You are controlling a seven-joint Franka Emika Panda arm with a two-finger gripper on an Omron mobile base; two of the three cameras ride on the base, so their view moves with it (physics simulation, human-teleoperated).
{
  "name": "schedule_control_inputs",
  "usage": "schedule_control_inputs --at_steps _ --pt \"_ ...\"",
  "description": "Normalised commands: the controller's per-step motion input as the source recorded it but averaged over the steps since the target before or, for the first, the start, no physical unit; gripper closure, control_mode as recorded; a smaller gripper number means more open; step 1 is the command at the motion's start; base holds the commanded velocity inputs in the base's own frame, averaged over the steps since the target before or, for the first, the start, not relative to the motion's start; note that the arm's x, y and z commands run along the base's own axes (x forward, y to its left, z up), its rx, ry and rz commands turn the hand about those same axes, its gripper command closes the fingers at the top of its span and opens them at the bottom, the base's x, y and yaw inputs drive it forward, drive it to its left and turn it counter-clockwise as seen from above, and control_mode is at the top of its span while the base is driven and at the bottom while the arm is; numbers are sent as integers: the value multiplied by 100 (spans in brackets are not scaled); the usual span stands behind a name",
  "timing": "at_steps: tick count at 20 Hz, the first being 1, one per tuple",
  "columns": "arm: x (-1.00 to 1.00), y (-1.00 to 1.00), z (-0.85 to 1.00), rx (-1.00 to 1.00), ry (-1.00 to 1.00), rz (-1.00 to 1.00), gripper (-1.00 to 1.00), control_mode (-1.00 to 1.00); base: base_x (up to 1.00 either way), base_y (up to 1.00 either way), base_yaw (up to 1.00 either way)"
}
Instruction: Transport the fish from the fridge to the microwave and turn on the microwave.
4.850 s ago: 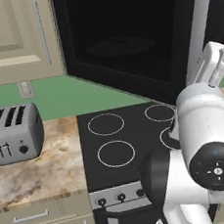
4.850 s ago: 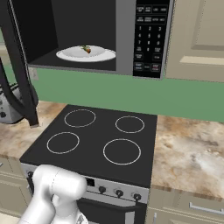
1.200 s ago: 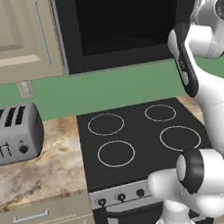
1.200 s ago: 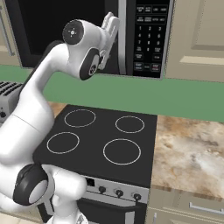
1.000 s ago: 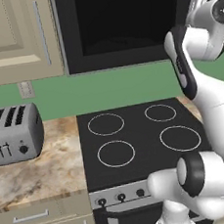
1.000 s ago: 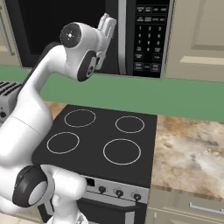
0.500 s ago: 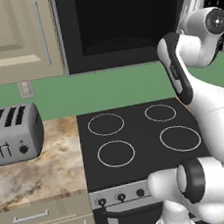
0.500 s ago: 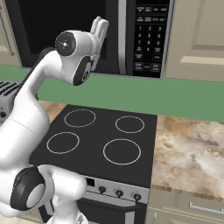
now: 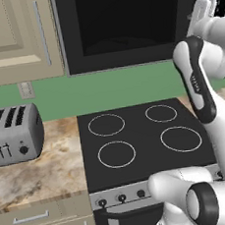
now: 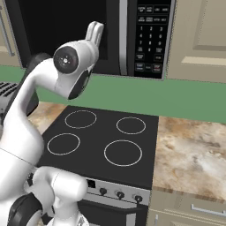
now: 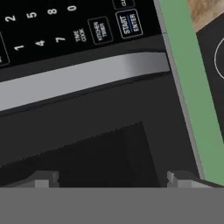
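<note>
One microwave [image 9: 119,27] sits above a stove [image 9: 137,139] with four ring burners in our left base view, its wide body running left to right; we cannot make out anything in the dark cavity. One silver toaster [image 9: 10,133] stands on the tabletop [image 9: 56,165]. In our right base view, the tool [image 10: 94,32] points up at the microwave front beside the keypad [image 10: 151,37]. Our hand view shows its tips spread wide, released, grasping nothing, before the grey trim [image 11: 83,76].

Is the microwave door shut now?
Yes, shut. The microwave door's dark glass covers its front, and the open gripper points at the glass.
</note>
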Motion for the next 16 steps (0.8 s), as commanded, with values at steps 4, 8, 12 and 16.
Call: schedule_control_inputs --at_steps 4,8,12,16 --pt "-61 -1 0 0 -13 18 -100 -100 0 0 0" --pt "-66 -19 0 0 -14 17 -100 -100 0 0 0" --pt "-64 -30 0 0 -10 20 -100 -100 0 0 0" --pt "-62 -30 -1 0 -6 19 -100 -100 0 0 0"
